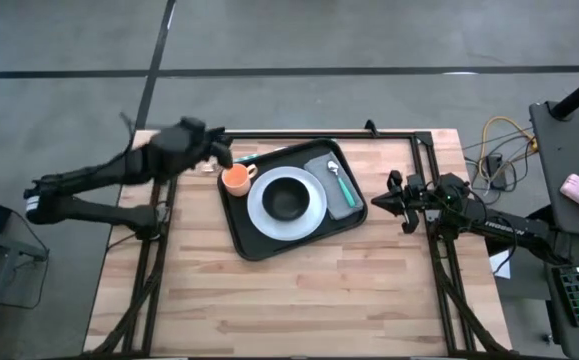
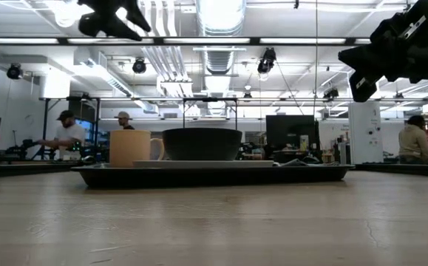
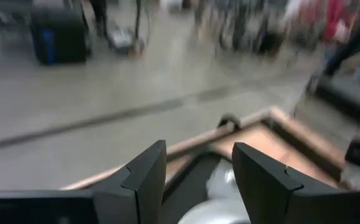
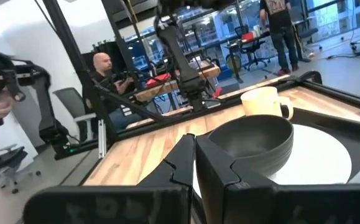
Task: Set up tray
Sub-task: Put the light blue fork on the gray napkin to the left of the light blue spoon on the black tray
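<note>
Tray looks fully set — plate, bowl, cup, cloth with spoon; left gripper parted, empty; right gripper closed, empty.

One tray, one plate, one bowl, one mug, perhaps one spoon

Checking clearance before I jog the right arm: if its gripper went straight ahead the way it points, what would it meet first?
Nothing on the tray; it would pass over the tray rim and the dark bowl on the white plate; the right gripper, shut, points roughly level, well above them.
</note>
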Tool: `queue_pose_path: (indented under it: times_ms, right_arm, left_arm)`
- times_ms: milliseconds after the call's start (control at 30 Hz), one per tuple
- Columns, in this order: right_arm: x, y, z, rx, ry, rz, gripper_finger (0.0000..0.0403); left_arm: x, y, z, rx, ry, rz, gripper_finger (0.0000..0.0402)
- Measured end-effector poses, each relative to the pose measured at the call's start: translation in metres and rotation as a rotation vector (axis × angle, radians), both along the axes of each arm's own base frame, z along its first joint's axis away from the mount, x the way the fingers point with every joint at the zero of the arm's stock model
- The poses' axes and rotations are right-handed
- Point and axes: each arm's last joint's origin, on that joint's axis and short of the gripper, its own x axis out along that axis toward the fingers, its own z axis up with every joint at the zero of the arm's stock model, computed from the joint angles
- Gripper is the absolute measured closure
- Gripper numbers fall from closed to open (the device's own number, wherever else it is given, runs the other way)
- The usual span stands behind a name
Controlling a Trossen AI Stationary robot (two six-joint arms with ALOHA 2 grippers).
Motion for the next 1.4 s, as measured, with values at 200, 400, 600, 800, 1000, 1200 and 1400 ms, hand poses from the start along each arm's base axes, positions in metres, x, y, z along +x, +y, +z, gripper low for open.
queue_pose_path:
  times_ms: [200,400,600,800,1000,1200,1400]
  right_arm:
    - [0.0,0.0,0.0,0.021,0.003,0.002,0.0394]
    - [0.0,0.0,0.0,0.031,0.005,0.003,0.0394]
    - [0.0,0.0,0.0,0.034,0.006,0.004,0.0394]
    - [0.0,0.0,0.0,0.032,0.007,0.004,0.0394]
    - [0.0,0.0,0.0,0.032,0.007,0.003,0.0394]
    - [0.0,-0.001,-0.001,0.037,0.012,-0.03,0.0394]
    - [0.0,-0.002,-0.001,0.04,0.012,-0.049,0.0394]
  left_arm:
    - [0.012,0.051,0.023,-0.134,0.266,0.062,0.0236]
    - [0.021,0.096,0.023,-0.227,0.513,0.074,0.0236]
    - [0.029,0.126,-0.001,-0.454,0.705,0.119,0.0236]
    - [0.02,0.148,-0.028,-0.727,0.781,0.294,0.0236]
    - [0.006,0.159,-0.05,-0.903,0.736,0.442,0.0236]
    - [-0.005,0.16,-0.079,-0.983,0.796,0.478,0.0236]
    - [-0.012,0.153,-0.121,-1.051,0.816,0.54,0.0237]
